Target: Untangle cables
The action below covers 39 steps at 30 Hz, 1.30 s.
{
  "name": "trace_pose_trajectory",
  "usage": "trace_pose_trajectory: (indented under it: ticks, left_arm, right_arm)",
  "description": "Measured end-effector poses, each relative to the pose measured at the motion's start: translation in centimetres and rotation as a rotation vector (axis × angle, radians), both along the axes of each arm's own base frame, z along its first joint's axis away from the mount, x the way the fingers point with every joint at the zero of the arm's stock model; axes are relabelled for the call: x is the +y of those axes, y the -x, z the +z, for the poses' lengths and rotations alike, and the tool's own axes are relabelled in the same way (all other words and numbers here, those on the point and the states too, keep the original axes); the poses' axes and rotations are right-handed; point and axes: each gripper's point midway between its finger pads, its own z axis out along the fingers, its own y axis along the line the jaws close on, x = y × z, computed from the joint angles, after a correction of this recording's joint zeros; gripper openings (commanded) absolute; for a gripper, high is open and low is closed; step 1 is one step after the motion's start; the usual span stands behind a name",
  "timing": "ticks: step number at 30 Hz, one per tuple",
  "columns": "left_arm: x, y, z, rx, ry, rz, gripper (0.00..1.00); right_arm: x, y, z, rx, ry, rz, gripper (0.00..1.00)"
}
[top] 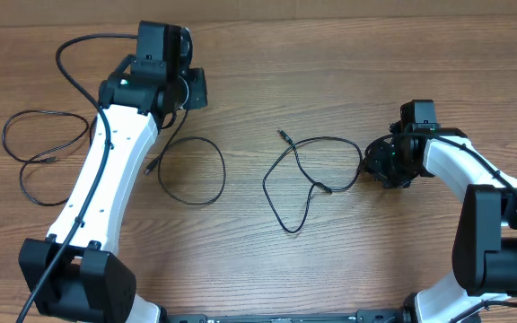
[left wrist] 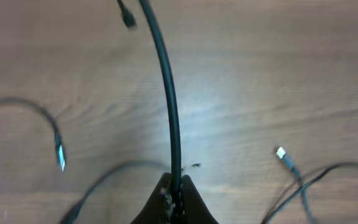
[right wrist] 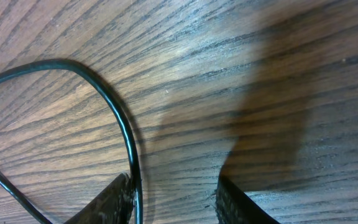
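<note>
While left fingers (left wrist: 158,205) tight on one cable (left wrist: 169,93), right fingers (right wrist: 235,202) apart.

Brown wood-grain table (top: 348,63), matte with a slight sheen, fills all three views. Grain runs left-right in overhead, diagonal in right wrist view. Soft dark shadow (right wrist: 272,93) lies on it there.

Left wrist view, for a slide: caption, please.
Left gripper pinching one thin black cable, loose plug ends lying nearby.

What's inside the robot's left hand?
A thin black cable, pinched tight in the shut left hand. I can see it running down into the fingers.
</note>
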Motion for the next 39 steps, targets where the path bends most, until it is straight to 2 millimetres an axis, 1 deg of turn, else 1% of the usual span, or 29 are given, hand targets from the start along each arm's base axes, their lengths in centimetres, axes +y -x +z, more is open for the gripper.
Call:
trace_pose_trajectory:
  ticks: [3,7,12,17,21,24,26,28,30,32,36,37,38,39]
  left_arm:
    - [0.4,2.0,-1.8,0.113,-0.022,0.005,0.04]
    - [0.5,3.8,-4.0,0.228,-0.036,-0.005,0.04]
    - [-0.2,5.5,-7.2,0.372,-0.064,-0.091,0.04]
    - [-1.2,7.4,-10.4,0.518,-0.045,-0.220,0.04]
    - [-1.5,8.7,-12.4,0.611,-0.042,-0.287,0.04]
    - [-1.6,9.3,-13.7,0.663,-0.040,-0.313,0.05]
    - [-1.8,9.6,-14.6,0.693,-0.039,-0.326,0.12]
    - [-2.0,9.9,-15.4,0.719,-0.042,-0.350,0.31]
    - [-2.3,10.3,-16.2,0.748,-0.044,-0.368,0.42]
    - [-2.6,10.8,-16.7,0.774,-0.051,-0.399,0.50]
    - [-3.4,11.0,-17.0,0.773,-0.063,-0.442,0.51]
    - [-3.6,10.8,-17.1,0.764,-0.064,-0.446,0.53]
    - [-3.7,10.7,-17.1,0.756,-0.064,-0.451,0.59]
    - [-4.0,10.6,-17.1,0.748,-0.065,-0.457,0.62]
  right_arm:
    - [0.0,0.0,0.0,-0.001,0.001,0.001,0.42]
    - [0.0,-0.1,0.0,-0.004,0.000,0.001,0.42]
    - [0.0,-0.1,0.0,-0.005,0.000,0.000,0.42]
    - [0.0,-0.1,0.0,-0.005,0.001,0.001,0.42]
    - [0.0,-0.2,0.0,-0.007,0.001,0.001,0.42]
    - [0.0,-0.2,0.0,-0.008,0.001,0.000,0.42]
    - [0.0,-0.2,0.0,-0.008,0.000,0.001,0.42]
    - [0.0,-0.2,0.0,-0.009,0.000,0.000,0.42]
    - [0.0,-0.2,0.0,-0.010,0.000,0.001,0.42]
    - [0.0,-0.2,0.0,-0.010,0.001,0.001,0.42]
    - [0.0,-0.3,0.0,-0.011,0.001,0.000,0.42]
    - [0.0,-0.2,0.0,-0.010,0.001,0.000,0.42]
    - [0.0,-0.2,0.0,-0.010,0.001,0.000,0.42]
    - [0.0,-0.3,0.0,-0.011,0.001,0.001,0.42]
